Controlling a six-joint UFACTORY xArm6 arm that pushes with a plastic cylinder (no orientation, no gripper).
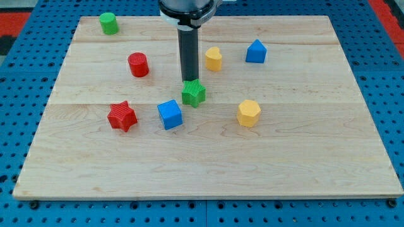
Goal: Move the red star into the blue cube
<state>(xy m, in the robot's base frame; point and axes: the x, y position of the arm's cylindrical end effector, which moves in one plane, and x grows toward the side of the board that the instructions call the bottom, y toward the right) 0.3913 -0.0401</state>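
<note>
The red star [122,116] lies on the wooden board at the view's left of centre. The blue cube [170,114] sits just to its right, with a small gap between them. My tip [189,81] stands at the top edge of a green star [194,93], which lies up and to the right of the blue cube. The tip is well to the right of the red star and above the blue cube.
A red cylinder [138,64] lies above the red star. A green cylinder [108,23] is at the top left. A yellow block [213,58] and a blue pointed block [255,52] lie right of the rod. A yellow hexagon [249,113] lies at the right.
</note>
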